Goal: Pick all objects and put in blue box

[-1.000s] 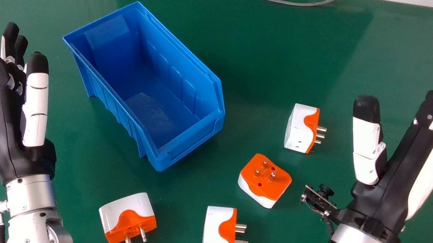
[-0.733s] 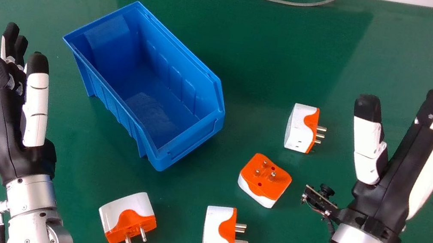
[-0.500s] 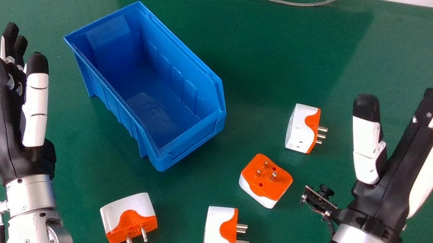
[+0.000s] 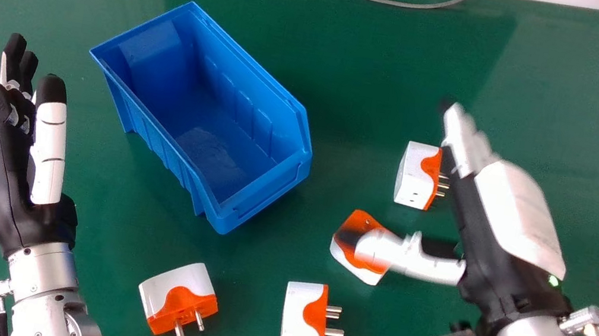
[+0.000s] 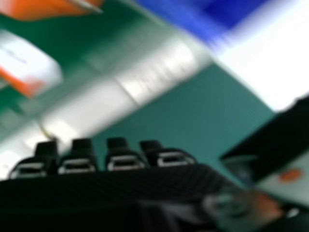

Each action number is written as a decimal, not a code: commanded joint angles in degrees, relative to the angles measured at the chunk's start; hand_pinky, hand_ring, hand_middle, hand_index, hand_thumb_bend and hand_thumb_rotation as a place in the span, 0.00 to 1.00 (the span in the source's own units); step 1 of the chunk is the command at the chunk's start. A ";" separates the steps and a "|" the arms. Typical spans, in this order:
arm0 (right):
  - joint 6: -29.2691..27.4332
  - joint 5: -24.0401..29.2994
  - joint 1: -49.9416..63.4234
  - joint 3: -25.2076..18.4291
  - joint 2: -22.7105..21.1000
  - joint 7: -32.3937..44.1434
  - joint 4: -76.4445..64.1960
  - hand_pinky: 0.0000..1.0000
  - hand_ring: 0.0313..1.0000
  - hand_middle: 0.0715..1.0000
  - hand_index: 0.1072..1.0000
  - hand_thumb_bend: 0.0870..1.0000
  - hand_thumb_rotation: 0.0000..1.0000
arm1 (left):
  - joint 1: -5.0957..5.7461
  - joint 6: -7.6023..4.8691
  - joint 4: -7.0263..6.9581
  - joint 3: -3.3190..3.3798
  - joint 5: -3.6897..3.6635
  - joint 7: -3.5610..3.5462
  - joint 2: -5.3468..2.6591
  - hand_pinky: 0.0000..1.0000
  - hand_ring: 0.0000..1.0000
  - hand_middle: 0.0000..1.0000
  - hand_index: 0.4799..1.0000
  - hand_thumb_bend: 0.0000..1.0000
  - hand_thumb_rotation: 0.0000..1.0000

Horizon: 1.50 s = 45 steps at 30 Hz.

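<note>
Four plug adapters (image 4: 299,324), one blue box (image 4: 265,195), two robot hands (image 4: 5,169)

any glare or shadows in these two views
Head view: faint pale glare on the glossy green tabletop at far left and right edge, soft shadow beside the blue plastic box; right hand view: a white area looks washed out by light.

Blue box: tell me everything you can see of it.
The blue box is open-topped, apparently moulded plastic, with ribbed long walls that step down to a lower lip at its lower-right end in the head view. It stands upright, diagonally, on the green table. All four plug adapters lie outside it. Neither they, the left hand nor the right hand touches it.
</note>
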 commanded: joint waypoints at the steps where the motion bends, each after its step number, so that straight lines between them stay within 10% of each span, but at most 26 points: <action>1: 2.77 -2.98 -0.91 0.75 -0.52 4.80 -5.28 0.97 0.99 1.00 1.00 0.97 0.54 | 0.00 -1.02 -0.63 -0.28 0.48 -0.03 0.00 0.91 0.96 0.96 0.93 0.69 0.72; 34: 2.13 -3.82 -6.78 4.93 -1.22 11.24 -0.26 0.88 0.92 0.95 0.98 0.88 0.35 | -0.48 -0.39 -1.26 -0.57 -0.45 -1.65 0.09 0.91 0.97 0.98 0.95 0.73 0.70; 45: -0.46 -3.55 -12.60 6.48 -2.32 9.48 9.68 0.82 0.85 0.88 0.93 0.85 0.22 | 0.23 -0.98 -1.49 -0.55 0.26 -0.57 0.10 0.92 0.97 0.98 0.96 0.72 0.72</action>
